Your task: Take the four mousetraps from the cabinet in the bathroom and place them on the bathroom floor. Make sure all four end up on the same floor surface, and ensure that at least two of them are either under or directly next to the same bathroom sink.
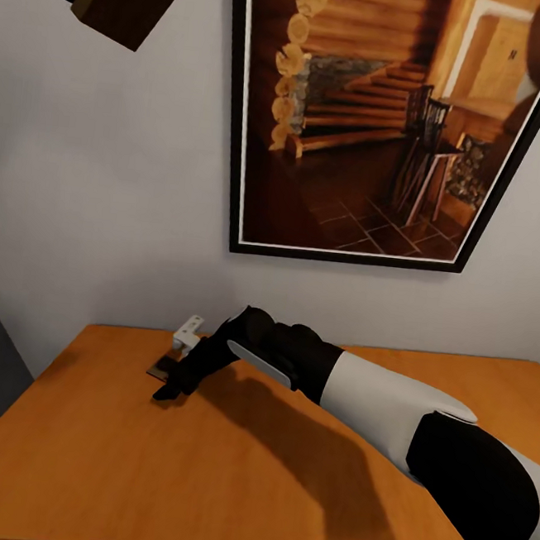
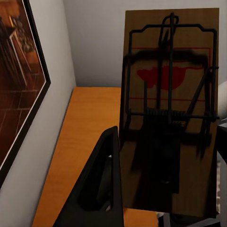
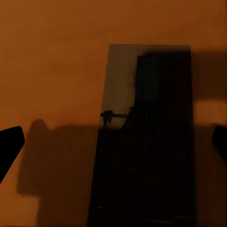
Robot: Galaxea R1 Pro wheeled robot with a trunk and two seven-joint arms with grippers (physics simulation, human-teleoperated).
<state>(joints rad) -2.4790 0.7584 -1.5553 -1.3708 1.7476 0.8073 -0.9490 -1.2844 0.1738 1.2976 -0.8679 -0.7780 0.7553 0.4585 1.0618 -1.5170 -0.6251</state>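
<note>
Orange wooden bench [image 1: 223, 481] carries the right claw [image 1: 176, 386], spread wide over a flat mousetrap [image 3: 146, 137] lying in shadow. Raised beside the wall picture [image 1: 377, 123], the left claw [image 2: 142, 198] grips another mousetrap [image 2: 170, 94], tan wood, black wire, red spot.

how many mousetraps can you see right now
2: one mousetrap is held up in the left gripper, the other mousetrap lies flat on the cabinet top under the right gripper. More may be hidden.

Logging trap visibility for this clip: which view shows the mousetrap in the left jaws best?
The left wrist view: the mousetrap stands close and lit, its wire spring and red spot plain. The head view catches just its brown corner. The right wrist view shows another, shadowed trap on the cabinet.
</note>
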